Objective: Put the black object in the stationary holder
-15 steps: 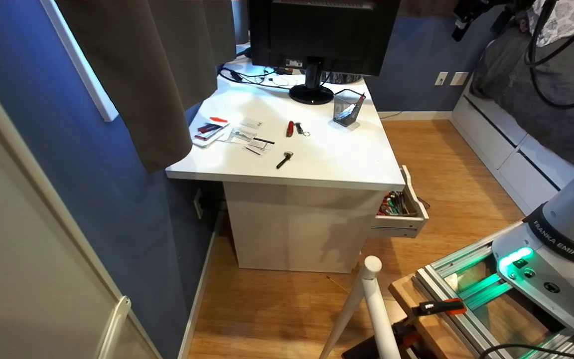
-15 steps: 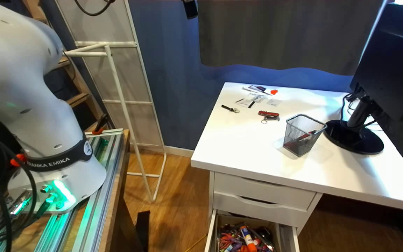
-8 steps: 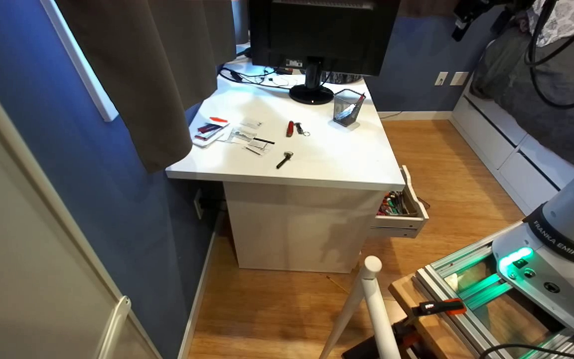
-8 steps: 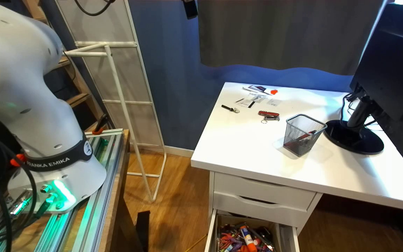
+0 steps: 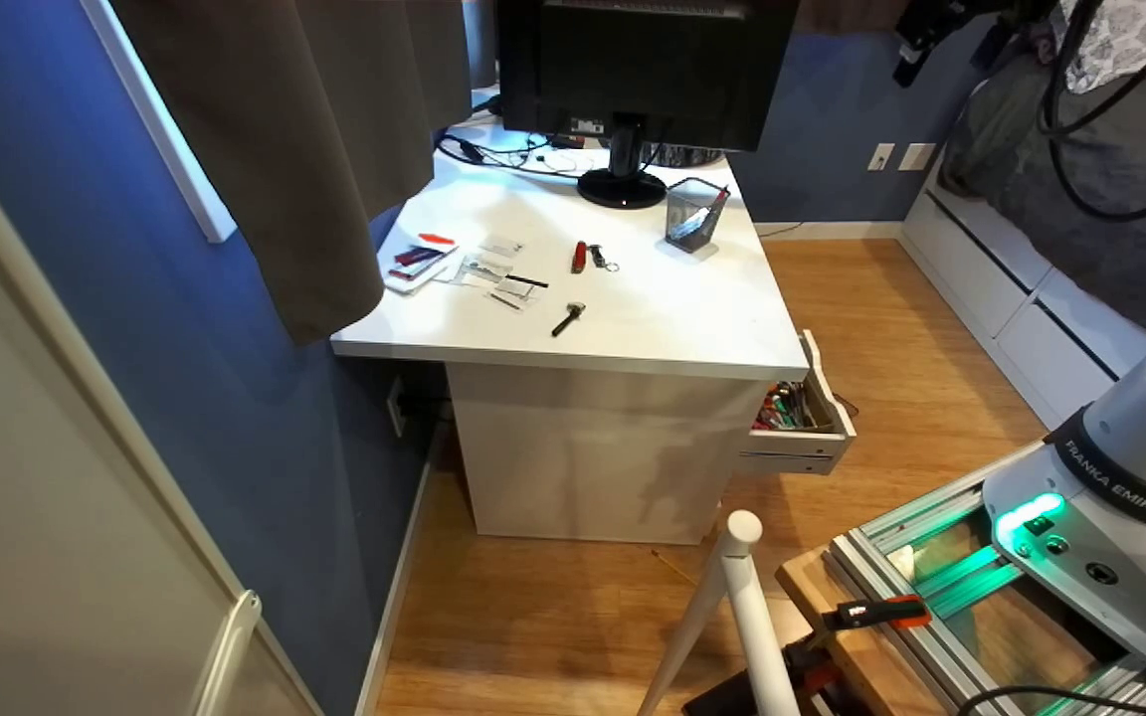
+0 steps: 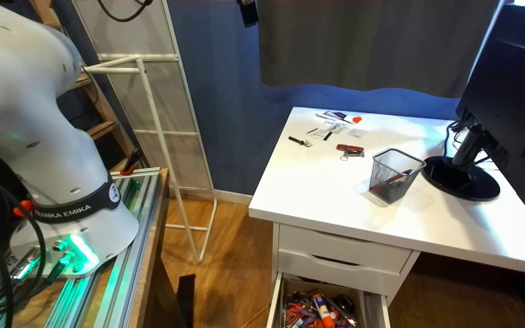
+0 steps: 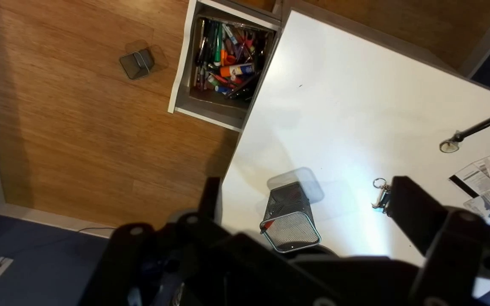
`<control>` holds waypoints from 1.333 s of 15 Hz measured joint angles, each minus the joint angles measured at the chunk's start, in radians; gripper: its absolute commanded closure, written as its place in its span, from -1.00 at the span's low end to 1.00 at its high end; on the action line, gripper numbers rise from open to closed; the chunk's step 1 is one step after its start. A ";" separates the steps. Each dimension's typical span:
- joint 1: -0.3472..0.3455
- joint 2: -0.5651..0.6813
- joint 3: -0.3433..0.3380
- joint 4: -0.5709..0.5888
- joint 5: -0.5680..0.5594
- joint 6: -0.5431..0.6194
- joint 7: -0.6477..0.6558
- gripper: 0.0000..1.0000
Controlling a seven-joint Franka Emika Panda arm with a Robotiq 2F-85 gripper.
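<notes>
The stationary holder is a grey mesh cup with a squarish rim, upright on the white desk near the monitor, in both exterior views (image 5: pixel 687 224) (image 6: pixel 390 183) and the wrist view (image 7: pixel 291 197). A red item stands in it. A black-handled object with a round clear end lies near the desk's edge in both exterior views (image 5: pixel 566 320) (image 6: pixel 298 141) and the wrist view (image 7: pixel 478 128). A small dark folding tool with a ring (image 6: pixel 354 154) lies beside a red pocket knife (image 6: pixel 349 148). My gripper (image 7: pixel 306 187) is open and empty, high above the desk.
The monitor's round black base (image 6: pixel 460 177) stands behind the holder. Cards and small packets (image 5: pixel 508 283) lie near the curtain (image 5: pixel 304 179). A drawer (image 7: pixel 180 80) full of pens stands open below the desk. A similar small mesh cup (image 7: pixel 138 64) shows against the floor.
The gripper's tip has shifted slightly left in an exterior view and slightly down in both. The objects on the desk have not moved.
</notes>
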 measured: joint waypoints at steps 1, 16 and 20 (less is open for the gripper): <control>0.000 0.026 0.020 0.015 0.000 0.011 0.015 -1.00; -0.007 0.669 0.126 0.369 -0.060 0.228 0.330 -1.00; 0.036 0.827 0.134 0.443 -0.197 0.261 0.499 -1.00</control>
